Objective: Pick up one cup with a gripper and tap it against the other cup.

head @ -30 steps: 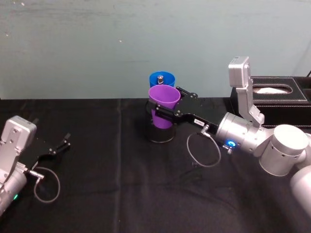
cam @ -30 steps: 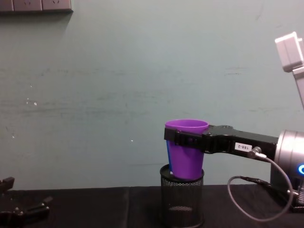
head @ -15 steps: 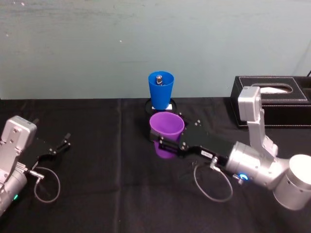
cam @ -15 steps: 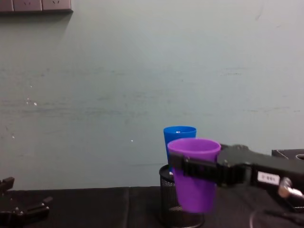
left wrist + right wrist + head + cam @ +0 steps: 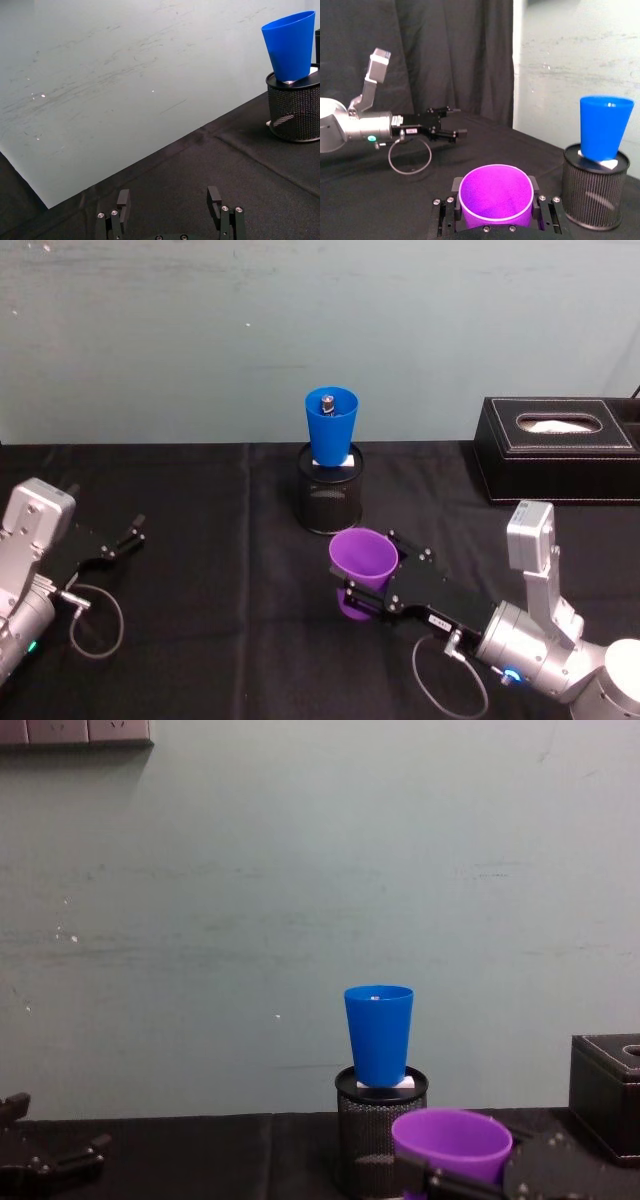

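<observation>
— Fingers on the right gripper (image 5: 362, 592)?
— Clamped on the purple cup (image 5: 362, 558), upright, low over the worktop (image 5: 220, 640), well short of the blue cup (image 5: 331, 426).
— Blue one?
— Standing on top of the mesh holder (image 5: 329, 503).
— Left gripper (image 5: 126, 539)?
— Fingers spread, empty, parked at the left.
</observation>
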Action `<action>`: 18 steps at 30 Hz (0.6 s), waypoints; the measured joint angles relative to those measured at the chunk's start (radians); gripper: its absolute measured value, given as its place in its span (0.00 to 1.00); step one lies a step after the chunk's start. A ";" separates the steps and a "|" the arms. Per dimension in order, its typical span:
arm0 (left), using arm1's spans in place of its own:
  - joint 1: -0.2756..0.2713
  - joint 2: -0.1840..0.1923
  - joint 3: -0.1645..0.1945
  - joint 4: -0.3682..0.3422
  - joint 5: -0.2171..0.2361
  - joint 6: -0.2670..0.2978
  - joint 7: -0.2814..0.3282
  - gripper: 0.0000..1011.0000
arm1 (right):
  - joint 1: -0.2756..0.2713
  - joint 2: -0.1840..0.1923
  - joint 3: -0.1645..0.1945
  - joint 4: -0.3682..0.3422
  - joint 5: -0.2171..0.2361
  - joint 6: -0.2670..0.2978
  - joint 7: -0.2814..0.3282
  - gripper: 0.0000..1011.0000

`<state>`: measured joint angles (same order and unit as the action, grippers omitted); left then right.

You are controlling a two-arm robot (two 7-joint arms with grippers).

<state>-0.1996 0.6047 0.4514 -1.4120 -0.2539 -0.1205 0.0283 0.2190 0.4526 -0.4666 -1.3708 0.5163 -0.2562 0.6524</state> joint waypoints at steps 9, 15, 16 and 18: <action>0.000 0.000 0.000 0.000 0.000 0.000 0.000 0.99 | -0.016 -0.036 -0.001 0.064 -0.060 -0.050 -0.020 0.75; 0.000 0.000 0.000 0.000 0.000 0.000 0.000 0.99 | -0.024 -0.061 0.015 0.098 -0.074 -0.073 -0.031 0.75; 0.000 0.000 0.000 0.000 0.000 0.000 0.000 0.99 | -0.025 -0.065 0.019 0.104 -0.077 -0.075 -0.033 0.75; 0.000 0.000 0.000 0.000 0.000 0.000 0.000 0.99 | -0.026 -0.069 0.023 0.107 -0.079 -0.077 -0.033 0.75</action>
<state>-0.1995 0.6047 0.4514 -1.4120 -0.2539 -0.1205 0.0283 0.1927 0.3832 -0.4436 -1.2634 0.4369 -0.3337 0.6191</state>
